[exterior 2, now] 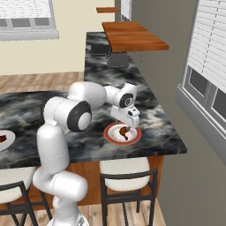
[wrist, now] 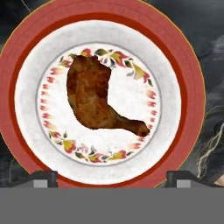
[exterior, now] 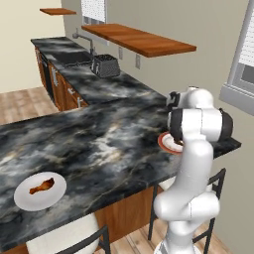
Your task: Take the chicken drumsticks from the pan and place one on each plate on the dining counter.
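One browned drumstick (wrist: 94, 98) lies in the middle of the red-rimmed plate (wrist: 26, 65) on the dining counter (exterior 2: 159, 128). My gripper (wrist: 112, 179) hangs just above it, open, its fingertips (wrist: 43, 178) wide apart with nothing between them. From the right base view the gripper (exterior 2: 127, 126) sits directly over that plate (exterior 2: 110, 137) and its drumstick (exterior 2: 124, 131). The second drumstick (exterior: 42, 186) rests on the plain grey-white plate (exterior: 22, 201) near the counter's front left. My arm hides part of the red-rimmed plate (exterior: 163, 144) in the left base view. The pan is out of view.
A toaster (exterior: 105, 65) and faucet (exterior: 82, 37) stand on the far sink counter, under a wooden shelf (exterior: 139, 39). Stools (exterior 2: 128, 170) are tucked under the dining counter's front edge. A wall with windows (exterior 2: 207, 66) runs close along the right.
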{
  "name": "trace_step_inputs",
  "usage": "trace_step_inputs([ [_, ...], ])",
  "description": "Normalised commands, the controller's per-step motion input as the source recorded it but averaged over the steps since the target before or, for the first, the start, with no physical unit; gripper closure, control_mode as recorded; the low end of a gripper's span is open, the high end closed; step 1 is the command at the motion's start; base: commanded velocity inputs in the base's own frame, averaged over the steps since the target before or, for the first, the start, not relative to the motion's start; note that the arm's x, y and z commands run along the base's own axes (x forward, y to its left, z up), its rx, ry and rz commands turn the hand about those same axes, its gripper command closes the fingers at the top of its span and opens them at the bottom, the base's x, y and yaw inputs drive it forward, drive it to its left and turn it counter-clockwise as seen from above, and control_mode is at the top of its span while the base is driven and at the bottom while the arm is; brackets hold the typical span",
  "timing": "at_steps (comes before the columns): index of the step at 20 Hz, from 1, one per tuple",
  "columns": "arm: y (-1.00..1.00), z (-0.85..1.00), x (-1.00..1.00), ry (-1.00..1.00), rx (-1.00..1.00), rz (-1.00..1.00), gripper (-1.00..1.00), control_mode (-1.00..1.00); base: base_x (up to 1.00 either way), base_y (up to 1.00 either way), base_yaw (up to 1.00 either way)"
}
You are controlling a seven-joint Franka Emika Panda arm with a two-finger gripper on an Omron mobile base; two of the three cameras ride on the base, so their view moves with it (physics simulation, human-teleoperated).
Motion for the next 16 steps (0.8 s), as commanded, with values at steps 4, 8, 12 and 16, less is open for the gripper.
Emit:
trace_step_inputs([
  [4, 0.23, 0.19, -0.98, -0.12, -0.07, -0.07, -1.0, -1.0, 0.0, 0.0, 0.0],
  [8, 0.26, 0.11, -1.0, -0.11, -0.15, -0.12, -1.0, -1.0, 0.0, 0.0, 0.0],
  [12, 0.24, 0.2, -0.99, -0.16, -0.06, -0.03, -1.0, -1.0, 0.0, 0.0, 0.0],
  [16, 0.29, 0.47, -0.78, -0.1, -0.05, 0.0, -1.0, -1.0, 0.0, 0.0, 0.0],
])
